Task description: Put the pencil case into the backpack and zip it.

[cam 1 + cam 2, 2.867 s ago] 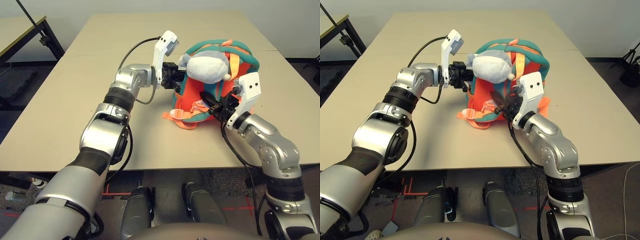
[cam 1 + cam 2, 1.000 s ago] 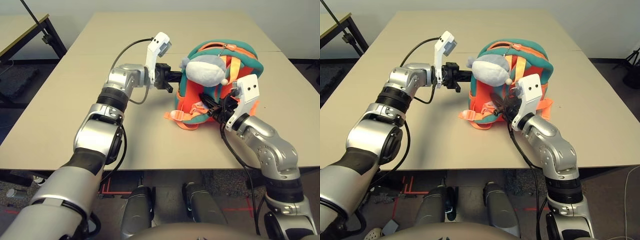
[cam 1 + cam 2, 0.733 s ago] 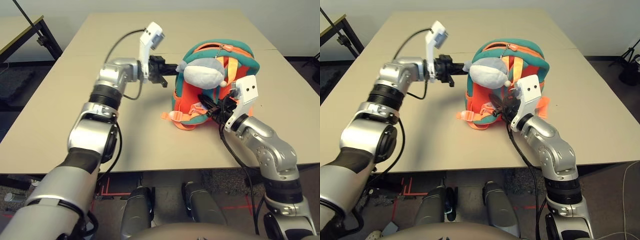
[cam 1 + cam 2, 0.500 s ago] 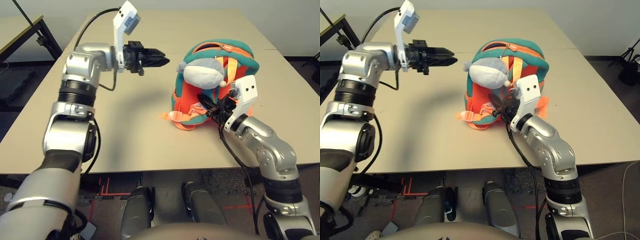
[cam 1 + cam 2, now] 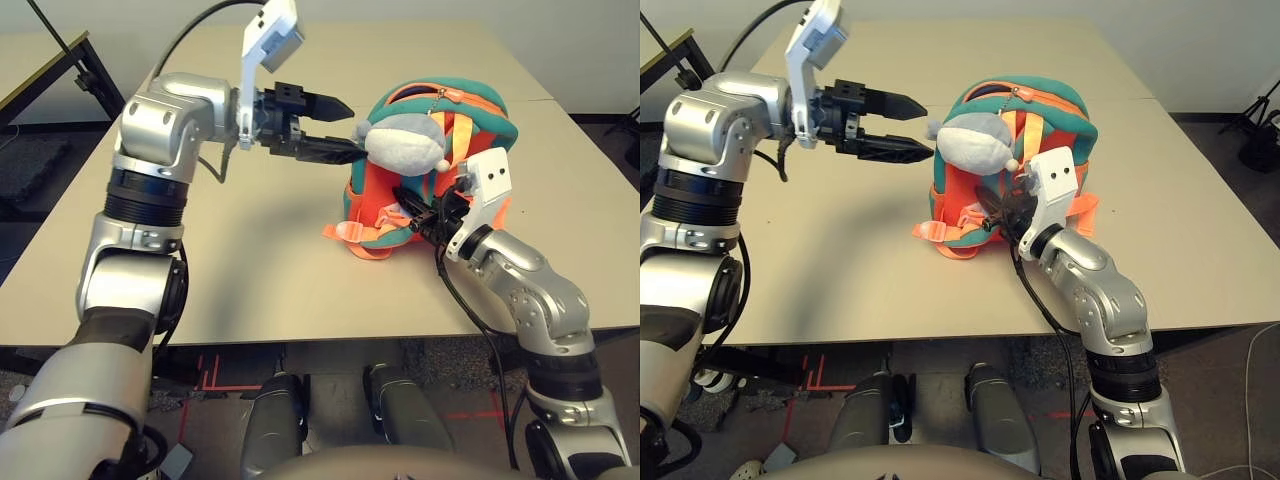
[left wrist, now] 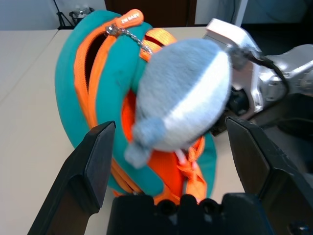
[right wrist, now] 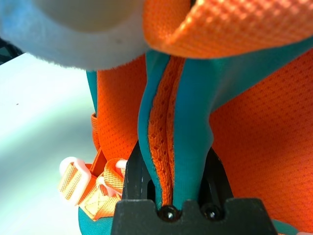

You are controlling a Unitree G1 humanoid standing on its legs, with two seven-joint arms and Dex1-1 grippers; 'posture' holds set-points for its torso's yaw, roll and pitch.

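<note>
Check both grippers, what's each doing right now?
Left gripper: open, holding nothing, beside the plush toy.
Right gripper: closed on the backpack's teal-and-orange strap, one finger on each side.

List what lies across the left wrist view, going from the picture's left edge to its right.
Table → backpack's zip opening → grey-white plush toy → right arm's silver wrist.
</note>
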